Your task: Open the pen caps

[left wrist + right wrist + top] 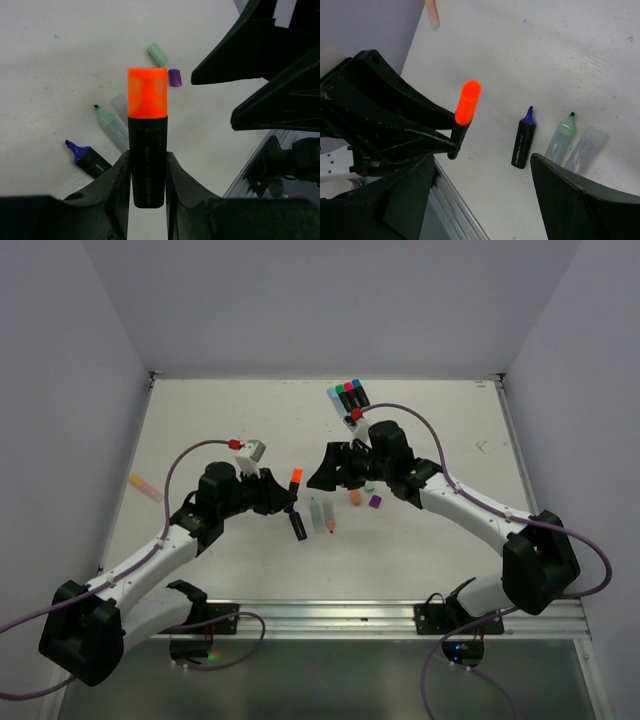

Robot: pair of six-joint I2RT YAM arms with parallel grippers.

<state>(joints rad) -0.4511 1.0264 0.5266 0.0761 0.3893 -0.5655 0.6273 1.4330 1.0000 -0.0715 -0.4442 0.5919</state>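
Note:
My left gripper (283, 498) is shut on the black body of a highlighter (147, 160) and holds it above the table, its orange cap (147, 93) still on and pointing away. The cap also shows in the top view (296, 478) and in the right wrist view (468, 102). My right gripper (320, 468) is open and empty, its fingers (580, 200) spread wide just right of the orange cap, apart from it. Loose green (157, 54), purple (175, 77) and orange (355, 497) caps lie on the table.
An uncapped black pen with a blue tip (524, 142) and two pale uncapped pens (561, 140) lie below the grippers. Several capped pens (348, 393) lie together at the back. A pale orange pen (146, 487) lies far left. The metal rail (400, 612) runs along the near edge.

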